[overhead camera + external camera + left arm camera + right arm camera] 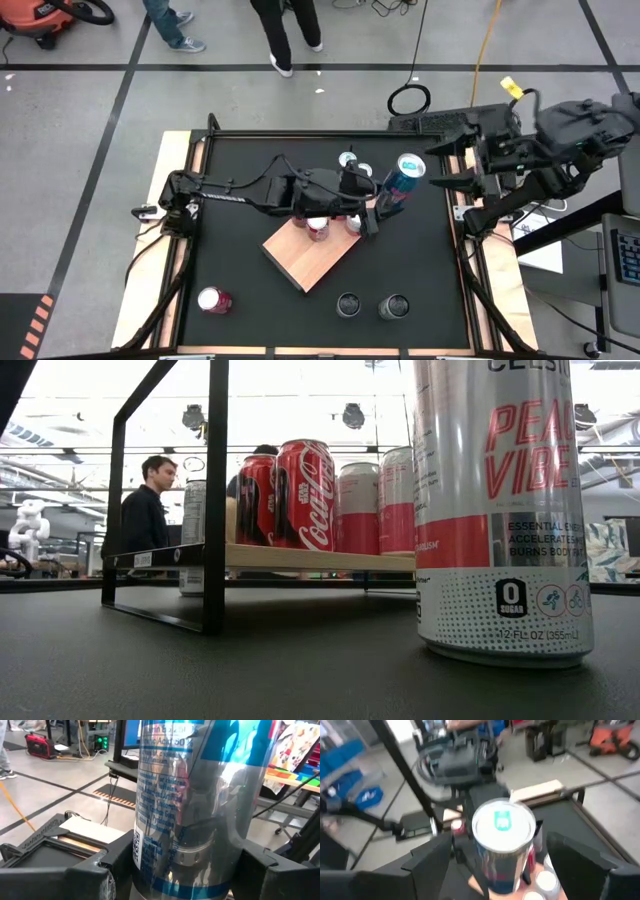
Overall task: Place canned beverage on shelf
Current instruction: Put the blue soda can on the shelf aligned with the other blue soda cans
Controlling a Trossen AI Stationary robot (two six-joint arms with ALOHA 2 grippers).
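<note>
A tall blue and silver can [400, 182] hangs in the air over the right corner of the shelf [300, 262], a light wooden board on a black frame. My left gripper [377, 208] reaches in from the table's left and is shut on this can [200, 795]. Red cans [318, 228] stand on the shelf; the low view shows them in a row [305, 495]. My right gripper [441, 167] stands open just right of the can's top [502, 822], one finger to either side, touching nothing. My left gripper pinches the blue can's lower body [150, 865] between its two fingers [102, 870], one on each side of the round wall. The fingers come nearly level from the table's left and lie across the can. The can is lifted clear, nearly upright, its top leaning slightly toward my right gripper.
Two silver-topped cans [355, 166] stand behind my left gripper. Two dark-topped cans [348, 303] [393, 305] and a pink can [213, 300] sit near the table's front edge; a tall white can [500, 510] looms close in the low view. People [285, 30] stand beyond the far edge.
</note>
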